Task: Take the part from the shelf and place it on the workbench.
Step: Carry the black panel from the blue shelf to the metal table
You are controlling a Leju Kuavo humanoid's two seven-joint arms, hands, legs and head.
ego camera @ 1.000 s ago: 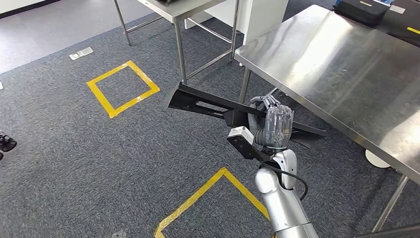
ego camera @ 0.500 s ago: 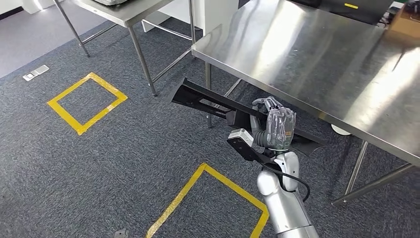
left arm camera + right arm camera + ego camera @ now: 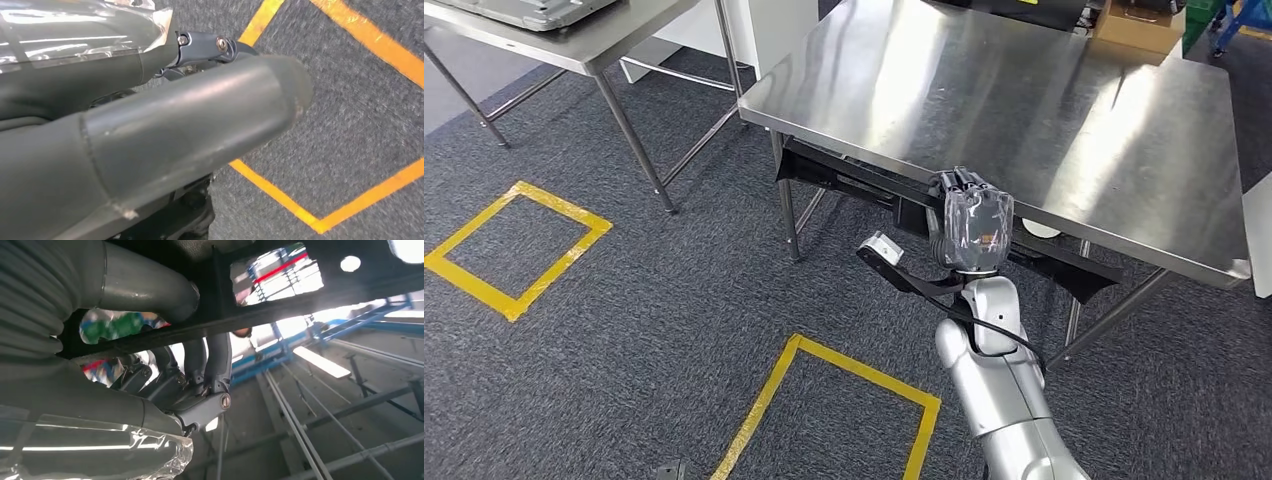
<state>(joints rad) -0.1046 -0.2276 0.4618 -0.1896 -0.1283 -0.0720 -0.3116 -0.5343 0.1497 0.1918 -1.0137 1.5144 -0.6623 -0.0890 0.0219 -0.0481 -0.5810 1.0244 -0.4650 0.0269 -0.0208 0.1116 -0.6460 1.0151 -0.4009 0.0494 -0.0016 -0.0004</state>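
R hand (image 3: 972, 228), frame centre, grips long black part (image 3: 844, 180) w/ fingers wrapped round, just below steel workbench (image 3: 1044, 110) edge. L hand (image 3: 125, 150): empty.

1. Workbench (image 3: 1024, 110) top lies bare across the steel
2. Its near edge lies beyond the held part (image 3: 844, 180), leaving a straight lift open
3. Its leg (image 3: 788, 205) stands beside the part's far end
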